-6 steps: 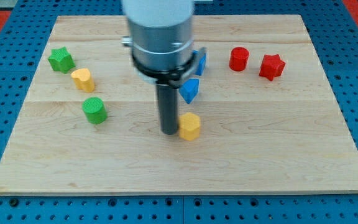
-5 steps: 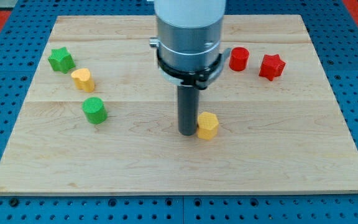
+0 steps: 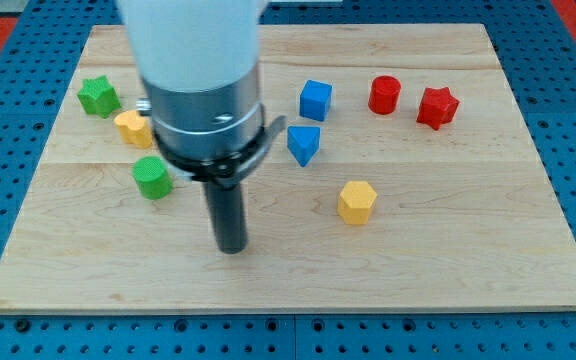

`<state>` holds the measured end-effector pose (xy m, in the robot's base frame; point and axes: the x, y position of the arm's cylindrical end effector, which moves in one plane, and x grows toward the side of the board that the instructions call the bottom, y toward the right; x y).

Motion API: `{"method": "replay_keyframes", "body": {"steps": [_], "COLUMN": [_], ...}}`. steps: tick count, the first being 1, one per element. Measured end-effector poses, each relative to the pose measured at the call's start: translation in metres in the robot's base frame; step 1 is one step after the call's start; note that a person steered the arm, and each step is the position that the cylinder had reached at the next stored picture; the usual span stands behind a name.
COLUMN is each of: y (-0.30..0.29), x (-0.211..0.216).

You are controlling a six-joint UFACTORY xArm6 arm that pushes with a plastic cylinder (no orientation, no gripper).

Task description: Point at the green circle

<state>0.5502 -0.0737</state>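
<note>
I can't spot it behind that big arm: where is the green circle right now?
The green circle sits toward the view's left on the wooden board, just below the yellow block and up-left of my tip.

Tip (image 3: 231, 248) on the desk (image 3: 468, 250), toward the view's bottom-right of the green circle (image 3: 152, 177); yellow hexagon (image 3: 356, 202) lies well apart on the view's right.

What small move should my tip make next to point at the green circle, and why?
Probably slide my tip toward the view's upper left. The green circle lies there, apart from the tip, with bare board between them, so a short approach should suffice.
</note>
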Motion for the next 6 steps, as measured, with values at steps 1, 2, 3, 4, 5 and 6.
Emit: {"method": "replay_keyframes", "body": {"steps": [1, 2, 3, 4, 5, 6], "y": [-0.052, -0.101, -0.109, -0.109, -0.114, -0.124], "x": [0.000, 0.000, 0.000, 0.000, 0.000, 0.000]}}
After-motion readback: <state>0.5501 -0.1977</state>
